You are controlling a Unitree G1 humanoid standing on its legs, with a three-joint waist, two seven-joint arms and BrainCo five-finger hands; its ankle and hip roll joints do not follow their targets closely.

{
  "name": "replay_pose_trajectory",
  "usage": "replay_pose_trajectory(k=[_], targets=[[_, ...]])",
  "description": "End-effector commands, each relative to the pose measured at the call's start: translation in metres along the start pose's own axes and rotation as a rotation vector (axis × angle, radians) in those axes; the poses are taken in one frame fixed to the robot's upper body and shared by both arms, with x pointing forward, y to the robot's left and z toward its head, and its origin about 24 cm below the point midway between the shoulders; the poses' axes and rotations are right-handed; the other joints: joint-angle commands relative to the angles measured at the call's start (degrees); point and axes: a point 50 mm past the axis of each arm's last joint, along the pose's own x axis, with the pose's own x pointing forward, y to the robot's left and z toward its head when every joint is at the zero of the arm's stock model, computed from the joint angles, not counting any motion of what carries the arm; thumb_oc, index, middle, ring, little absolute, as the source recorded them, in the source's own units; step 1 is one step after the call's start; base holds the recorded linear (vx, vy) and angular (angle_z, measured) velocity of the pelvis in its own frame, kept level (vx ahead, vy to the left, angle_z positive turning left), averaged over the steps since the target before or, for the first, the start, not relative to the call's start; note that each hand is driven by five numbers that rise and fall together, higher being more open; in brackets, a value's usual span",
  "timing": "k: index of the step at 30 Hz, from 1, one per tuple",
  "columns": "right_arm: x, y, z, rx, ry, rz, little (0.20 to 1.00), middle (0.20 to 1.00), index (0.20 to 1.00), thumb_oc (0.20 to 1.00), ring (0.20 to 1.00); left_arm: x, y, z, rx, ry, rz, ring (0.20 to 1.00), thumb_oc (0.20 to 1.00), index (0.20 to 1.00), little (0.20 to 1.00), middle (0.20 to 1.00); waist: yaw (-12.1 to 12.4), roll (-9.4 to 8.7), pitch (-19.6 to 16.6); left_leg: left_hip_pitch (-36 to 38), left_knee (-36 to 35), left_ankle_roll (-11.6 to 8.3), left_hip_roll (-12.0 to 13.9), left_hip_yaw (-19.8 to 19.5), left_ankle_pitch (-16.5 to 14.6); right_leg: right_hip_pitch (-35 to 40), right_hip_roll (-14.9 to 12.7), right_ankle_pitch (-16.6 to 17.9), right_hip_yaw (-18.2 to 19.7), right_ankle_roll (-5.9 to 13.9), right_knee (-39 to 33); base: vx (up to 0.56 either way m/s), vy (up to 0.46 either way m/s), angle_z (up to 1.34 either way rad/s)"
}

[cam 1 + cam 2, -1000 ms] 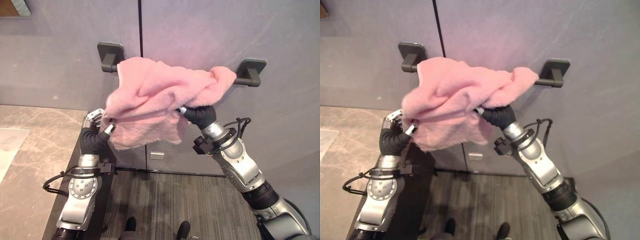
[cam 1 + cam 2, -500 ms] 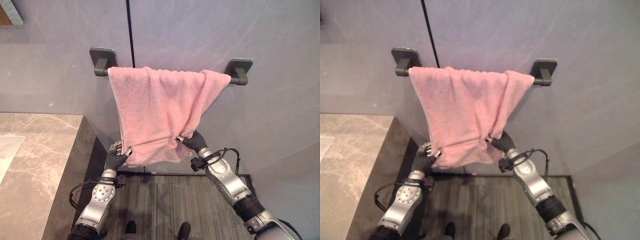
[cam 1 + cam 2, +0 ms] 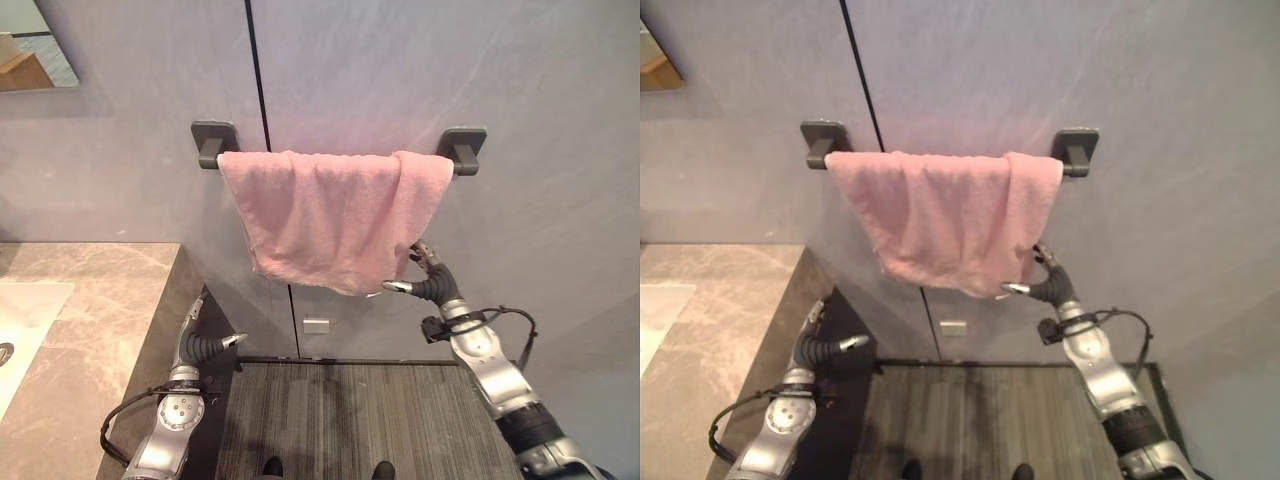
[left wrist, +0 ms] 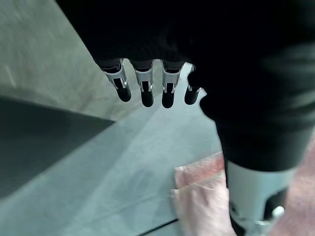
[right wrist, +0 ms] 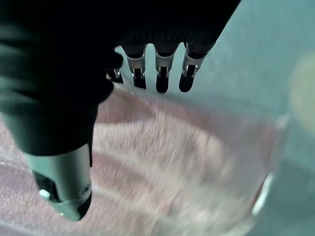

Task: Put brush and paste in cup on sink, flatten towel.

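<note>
A pink towel (image 3: 335,215) hangs spread over a dark bar between two wall brackets (image 3: 213,143) on the grey wall. Its lower edge hangs free and slightly uneven. My right hand (image 3: 425,278) is open just beside the towel's lower right corner, with nothing held. In the right wrist view its straight fingers (image 5: 160,76) point over the pink towel (image 5: 172,162). My left hand (image 3: 205,345) is open and low at the left, by the counter's dark side and well below the towel. Its fingers (image 4: 142,91) are straight and hold nothing.
A marble counter (image 3: 100,310) with a white sink basin (image 3: 20,320) runs along the left. A mirror's corner (image 3: 35,50) shows at the top left. A small wall plate (image 3: 316,326) sits under the towel, above the dark striped floor (image 3: 340,420).
Both hands have let go of the towel's lower edge and moved away, the left one down. The towel now hangs flat on the bar. The camera has shifted.
</note>
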Motion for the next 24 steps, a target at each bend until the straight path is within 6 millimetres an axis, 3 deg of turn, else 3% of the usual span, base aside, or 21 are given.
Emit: replay_pose_trajectory(k=[1,2,5,8,11,12,14,20,24], targets=[[-0.009,-0.038,0.040,-0.171,-0.230,-0.073,1.000,1.000,1.000,1.000,1.000,0.010,0.051,0.022,0.189,-0.179,0.083,1.000,1.000,1.000,1.000,1.000,-0.7,-1.95,-1.6,0.2,0.1,0.78,-1.3,2.1,1.2,3.5,-1.3,-2.7,1.6,2.43,0.4,-0.06,0.027,0.03],[-0.013,-0.043,0.042,-0.187,-0.240,-0.080,1.000,1.000,1.000,1.000,1.000,0.009,0.056,0.026,0.227,-0.210,0.085,1.000,1.000,1.000,1.000,1.000,-0.7,-1.88,-1.7,0.1,0.0,0.74,-1.3,2.1,1.2,3.5,-1.4,-2.7,1.5,2.49,0.4,-0.04,0.019,0.03],[-0.027,-0.066,0.073,-0.371,-0.382,-0.050,1.000,1.000,1.000,1.000,1.000,0.003,0.090,0.054,0.433,-0.375,0.134,1.000,1.000,1.000,1.000,1.000,-1.0,-1.73,-1.8,0.1,0.0,0.42,-1.3,2.1,1.2,3.4,-1.4,-2.4,1.6,2.76,0.4,0.00,0.000,0.00],[-0.037,-0.089,0.118,-0.608,-0.537,0.029,1.000,1.000,1.000,1.000,1.000,-0.008,0.129,0.114,0.853,-0.665,0.110,1.000,1.000,1.000,1.000,1.000,-1.2,-1.63,-2.2,0.3,0.0,0.10,-1.4,2.4,1.0,3.6,-1.6,-2.0,1.6,3.40,0.2,0.00,0.000,0.00],[-0.040,-0.093,0.143,-0.667,-0.648,0.019,1.000,1.000,1.000,1.000,1.000,-0.014,0.142,0.137,0.918,-0.768,0.142,1.000,1.000,1.000,1.000,1.000,-1.4,-1.65,-2.5,0.4,0.0,0.06,-1.5,2.5,0.9,3.5,-1.7,-1.7,1.8,3.72,0.1,0.00,0.000,0.00],[-0.040,-0.093,0.172,-0.786,-0.772,0.042,1.000,1.000,1.000,1.000,1.000,-0.019,0.149,0.171,1.054,-0.906,0.145,1.000,1.000,1.000,1.000,1.000,-1.3,-1.58,-2.9,0.4,0.0,0.02,-1.5,2.6,0.9,3.4,-1.8,-1.4,2.0,4.02,0.0,0.00,0.000,0.00],[-0.035,-0.081,0.205,-0.887,-0.932,0.089,1.000,1.000,1.000,1.000,1.000,-0.023,0.151,0.210,1.101,-1.073,0.158,1.000,1.000,1.000,1.000,1.000,-1.0,-1.86,-3.5,0.5,0.0,-0.05,-1.6,2.6,0.7,3.5,-2.0,-1.3,2.3,4.29,0.0,0.01,0.015,-0.01],[-0.022,-0.068,0.228,-0.928,-1.028,0.118,1.000,1.000,1.000,1.000,1.000,-0.022,0.145,0.231,1.106,-1.165,0.137,1.000,1.000,1.000,1.000,1.000,-1.1,-2.11,-3.7,0.2,0.0,0.01,-1.9,2.5,1.1,3.2,-2.2,-0.9,2.2,4.34,0.0,0.00,0.004,-0.01],[-0.002,-0.048,0.254,-0.951,-1.108,0.173,1.000,1.000,1.000,1.000,1.000,-0.013,0.137,0.252,1.094,-1.242,0.133,1.000,1.000,1.000,1.000,1.000,-1.0,-2.52,-3.1,-0.4,0.0,0.03,-2.0,2.6,1.2,2.5,-2.4,-0.6,2.4,4.47,0.0,0.00,0.000,0.00]])
